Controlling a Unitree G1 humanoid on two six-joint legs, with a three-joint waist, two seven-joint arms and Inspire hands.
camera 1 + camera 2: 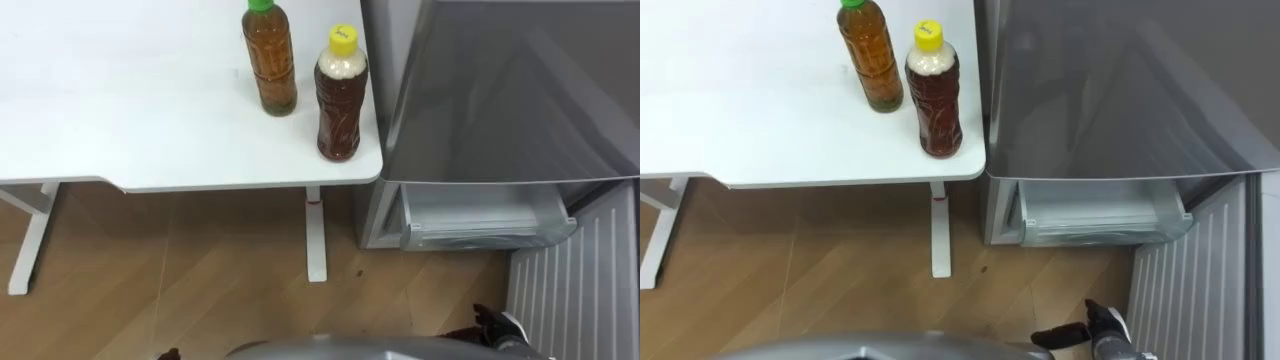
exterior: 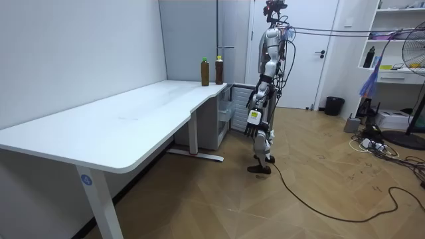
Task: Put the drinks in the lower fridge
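Note:
Two drink bottles stand upright on the white table (image 1: 150, 130) near its corner beside the grey fridge (image 1: 500, 90). One is a green-capped bottle (image 1: 270, 60) of amber drink, the other a yellow-capped bottle (image 1: 341, 95) of dark drink, closer to the corner. The fridge's lower door (image 1: 580, 290) stands open, showing a pale drawer (image 1: 485, 220). My right hand (image 1: 1090, 330) hangs low by my body, fingers relaxed and holding nothing, well short of the bottles. In the room view my left hand (image 2: 253, 123) hangs at hip height, fingers straight down.
The white table leg (image 1: 316, 235) stands on the wood floor to the left of the fridge. The long table (image 2: 119, 126) runs along the grey wall. A bin, a fan and shelves stand far off at the room view's right.

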